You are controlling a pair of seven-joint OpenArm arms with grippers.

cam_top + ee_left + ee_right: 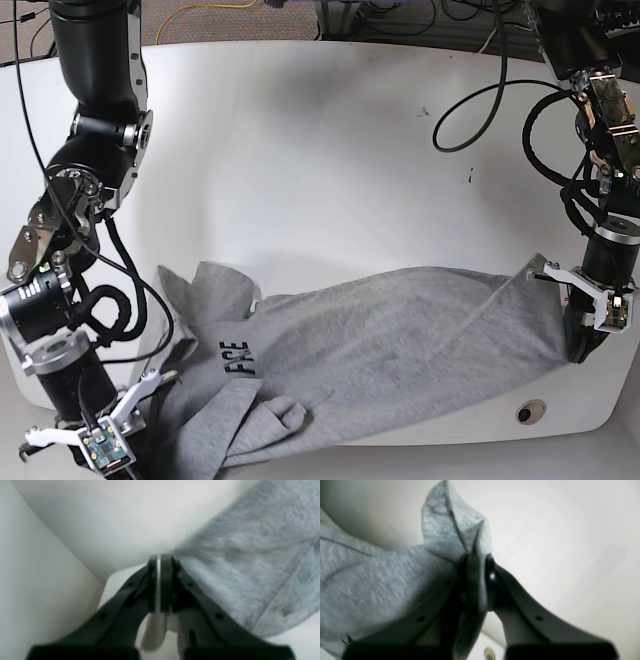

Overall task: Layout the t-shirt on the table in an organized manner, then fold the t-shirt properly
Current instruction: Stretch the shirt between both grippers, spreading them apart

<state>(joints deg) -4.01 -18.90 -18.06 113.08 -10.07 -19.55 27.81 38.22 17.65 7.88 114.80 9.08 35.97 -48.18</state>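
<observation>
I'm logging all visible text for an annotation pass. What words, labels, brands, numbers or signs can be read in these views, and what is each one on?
"FXE": dark block lettering, as best it reads, on the heather-grey cotton t-shirt, near its collar in the base view; a fold may hide more letters.
Left and right wrist views: no text visible, only blurred grey fabric and the glossy white table.
Nothing else carries readable markings.

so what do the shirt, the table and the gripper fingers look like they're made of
The shirt looks like soft heather-grey knit, probably cotton jersey: mottled fuzzy surface, limp folds. The table has a smooth glossy white top, likely laminate or coated board, though the look leaves that open. The left gripper fingers and those of the right gripper look like matte black moulded plastic.
</observation>
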